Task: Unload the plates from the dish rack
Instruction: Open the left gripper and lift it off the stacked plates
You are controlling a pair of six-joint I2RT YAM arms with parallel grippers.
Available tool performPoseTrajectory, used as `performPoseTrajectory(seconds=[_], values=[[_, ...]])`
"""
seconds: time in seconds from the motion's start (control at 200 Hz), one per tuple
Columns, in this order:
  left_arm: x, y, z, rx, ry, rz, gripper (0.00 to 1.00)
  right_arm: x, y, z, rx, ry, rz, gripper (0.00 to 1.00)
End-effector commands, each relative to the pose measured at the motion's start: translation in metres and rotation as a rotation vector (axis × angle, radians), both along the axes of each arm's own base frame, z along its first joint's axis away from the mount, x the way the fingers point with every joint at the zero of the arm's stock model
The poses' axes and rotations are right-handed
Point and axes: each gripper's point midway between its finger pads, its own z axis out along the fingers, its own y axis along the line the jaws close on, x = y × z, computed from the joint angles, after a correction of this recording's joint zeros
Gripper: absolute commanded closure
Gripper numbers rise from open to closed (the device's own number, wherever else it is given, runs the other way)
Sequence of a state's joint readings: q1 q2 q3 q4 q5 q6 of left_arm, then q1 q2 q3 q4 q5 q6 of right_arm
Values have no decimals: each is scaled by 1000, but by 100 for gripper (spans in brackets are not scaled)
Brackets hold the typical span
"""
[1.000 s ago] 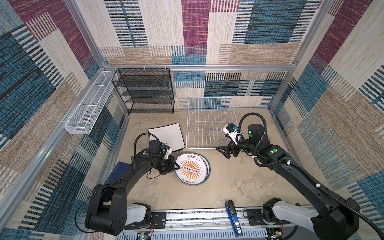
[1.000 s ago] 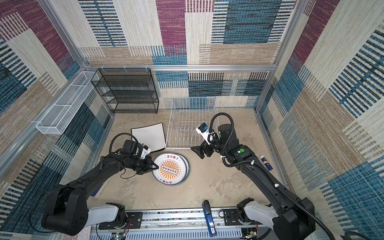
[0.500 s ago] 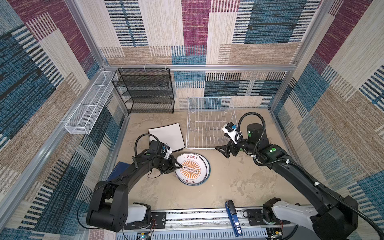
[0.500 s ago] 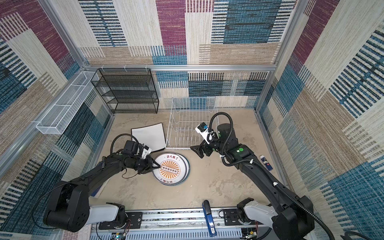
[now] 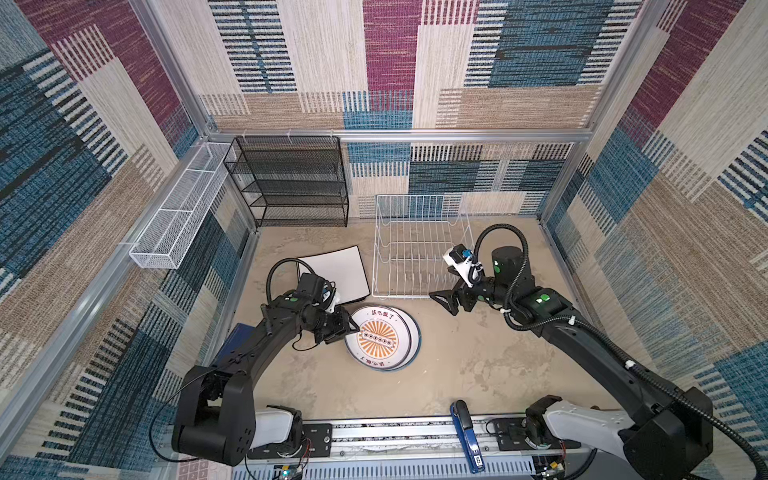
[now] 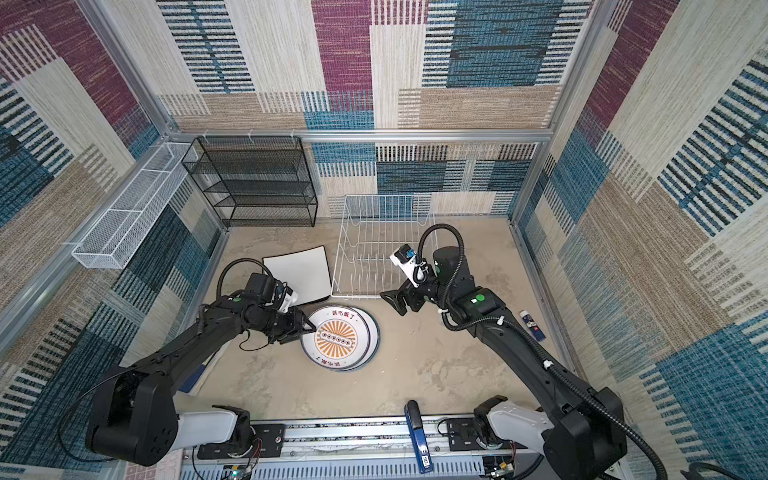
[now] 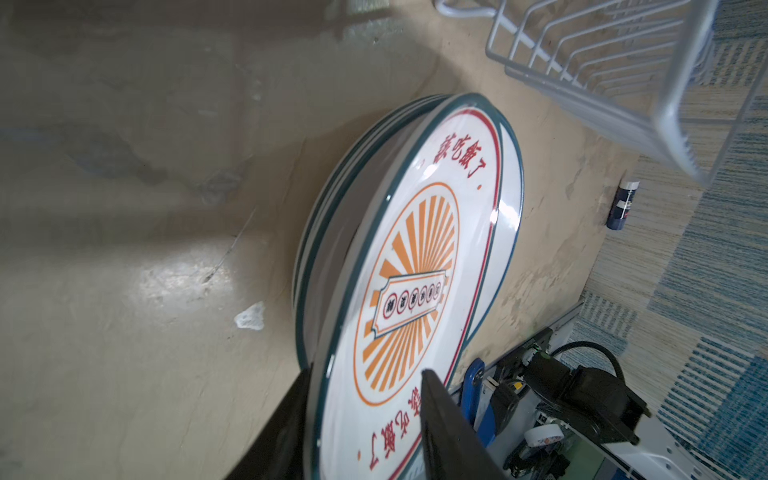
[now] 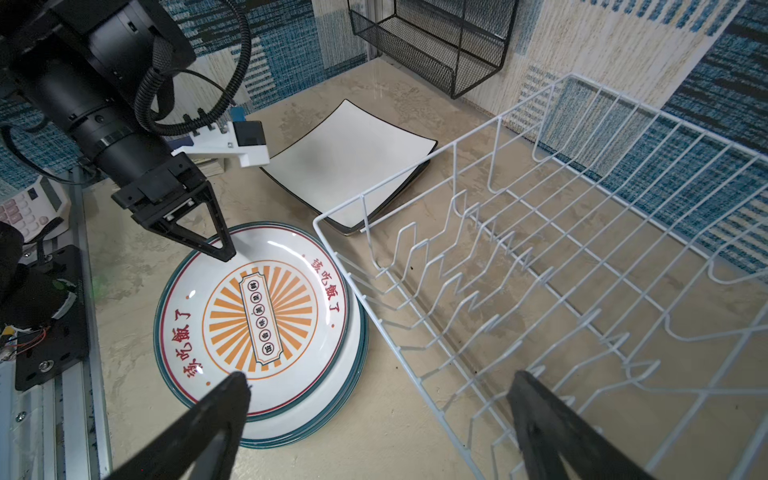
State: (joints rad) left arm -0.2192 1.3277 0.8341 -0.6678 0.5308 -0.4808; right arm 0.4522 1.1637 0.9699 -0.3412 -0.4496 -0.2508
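Right, left gripper is reaching onto the stack of round plates at mid-table; jaws are standing parted, straddling the stack-top plate's rim on the arm's side; one finger is lying over the printed face, the other is sitting outside the rim; the gap is looking wider than the rim, so released, not clamping. Top plate, orange sunburst with red characters, is lying face up and sitting slightly offset on the teal-rimmed ones beneath. Right gripper is hovering over the table just off the dish rack's near edge, between rack and round stack; jaws are spread wide, holding nothing. Dish rack is standing at the back of the table, near the rear wall. Square white plates with black edges are lying stacked flat just left of the rack, behind the left gripper; all plates in view are resting on the table outside the rack. Black mesh shelf is standing against the rear wall, left of the rack.
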Motion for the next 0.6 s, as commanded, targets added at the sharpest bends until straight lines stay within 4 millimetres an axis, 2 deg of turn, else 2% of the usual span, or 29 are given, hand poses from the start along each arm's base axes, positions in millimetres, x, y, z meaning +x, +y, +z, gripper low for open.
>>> performPoseTrajectory(seconds=[0.0, 0.366, 0.596], values=[[-6, 7, -3, 52, 14, -25, 57, 5, 2, 7, 9, -19, -4, 1], [-3, -1, -8, 56, 35, -59, 65, 6, 3, 1, 6, -7, -3, 1], [-1, -2, -8, 63, 33, -59, 64, 6, 2, 0, 5, -6, -7, 1]])
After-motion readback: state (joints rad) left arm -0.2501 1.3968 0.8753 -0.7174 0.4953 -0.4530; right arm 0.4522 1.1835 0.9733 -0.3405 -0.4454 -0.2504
